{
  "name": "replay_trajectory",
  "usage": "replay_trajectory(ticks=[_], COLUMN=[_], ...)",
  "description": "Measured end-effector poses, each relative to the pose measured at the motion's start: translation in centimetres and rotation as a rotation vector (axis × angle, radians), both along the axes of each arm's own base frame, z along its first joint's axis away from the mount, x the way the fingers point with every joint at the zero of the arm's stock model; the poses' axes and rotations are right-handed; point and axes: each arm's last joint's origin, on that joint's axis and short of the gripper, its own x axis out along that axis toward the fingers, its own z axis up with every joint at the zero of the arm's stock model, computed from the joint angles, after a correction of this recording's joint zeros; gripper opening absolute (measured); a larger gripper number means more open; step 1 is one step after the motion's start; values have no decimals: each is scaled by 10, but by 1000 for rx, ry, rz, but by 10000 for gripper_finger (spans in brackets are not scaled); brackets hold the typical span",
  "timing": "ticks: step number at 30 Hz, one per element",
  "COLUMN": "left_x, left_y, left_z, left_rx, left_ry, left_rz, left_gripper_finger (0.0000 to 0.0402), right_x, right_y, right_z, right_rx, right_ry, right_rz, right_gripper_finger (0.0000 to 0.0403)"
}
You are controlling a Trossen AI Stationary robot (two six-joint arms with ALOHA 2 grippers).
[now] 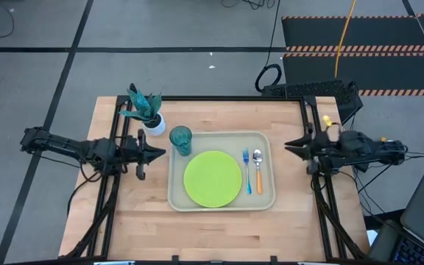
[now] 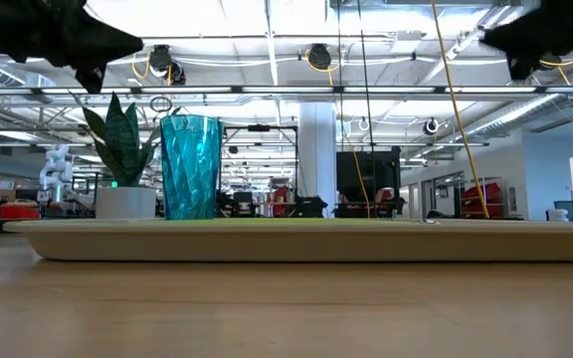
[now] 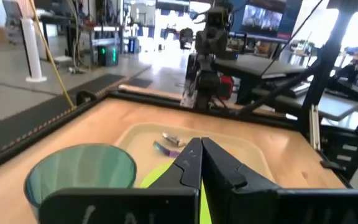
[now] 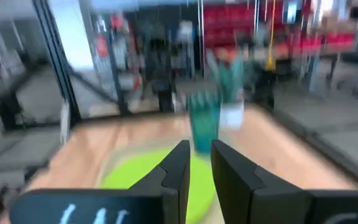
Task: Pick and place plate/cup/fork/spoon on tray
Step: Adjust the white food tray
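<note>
From where I sit, the placing looks done. In the high view the beige tray (image 1: 223, 200) lies in the middle of the bench (image 1: 124, 221), and all four items are on it: the lime-green plate (image 1: 213, 179) fills the centre, the teal cup (image 1: 180, 140) stands upright in the corner nearest the potted plant (image 1: 146, 110), and the blue-handled fork (image 1: 246, 171) and orange-handled spoon (image 1: 258, 171) lie side by side along the plate's edge, toward the right arm. The plant in its white pot sits off the tray, just beside that same corner.

My left gripper (image 1: 157, 152) hangs above the bench just outside the tray's edge, near the cup. Its wrist camera shows the two fingers (image 3: 191, 163) pressed together at the tips with nothing between them. My right gripper (image 1: 288, 146) hovers off the opposite edge of the tray, beyond the spoon; its wrist view shows the fingers (image 4: 178, 163) close together with a narrow gap and nothing held. The low view confirms both arms are up in the air, well clear of the tableware.

I judge the step in hand to be the retreat after the last placement. Nothing remains on the bare bench for me to fetch. The next move asks little: keep both grippers high, draw each arm back to its own side, and mind the left one near the cup, which could tip if brushed.
</note>
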Motion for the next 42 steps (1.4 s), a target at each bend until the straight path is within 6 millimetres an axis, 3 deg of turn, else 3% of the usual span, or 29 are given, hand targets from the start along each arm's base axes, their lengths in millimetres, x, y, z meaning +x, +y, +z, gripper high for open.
replay_trajectory(ticks=[2, 10, 13, 16, 21, 27, 33, 42], left_x=[0, 0, -3, -8, -12, -17, -18, -16], left_y=[0, -3, -3, -2, -1, -1, 2, 9], left_z=[-1, -13, -32, -48, -48, -36, -36, -42], left_rx=[-13, -37, -51, -63, -36, 61, 74, 12], left_ry=[5, -4, -72, -95, -99, -214, -220, -162], left_rz=[2, 7, 3, 9, -3, -92, -188, -143], left_gripper_finger=[5, 5, 3, 3, 4, 2, 2, 2], right_x=[7, 30, 27, 27, 27, 27, 27, 27], right_y=[1, 5, 6, 7, 11, 9, 8, 8], right_z=[-13, -73, -66, -68, -68, -69, -69, -71], right_rx=[21, 71, 76, 79, 75, 24, 37, 27], right_ry=[52, -49, -185, -161, -163, -154, -150, -128], right_rz=[1, 45, 87, 121, 247, 190, 164, 163], right_gripper_finger=[57, 57, 57, 57, 57, 57, 57, 57])
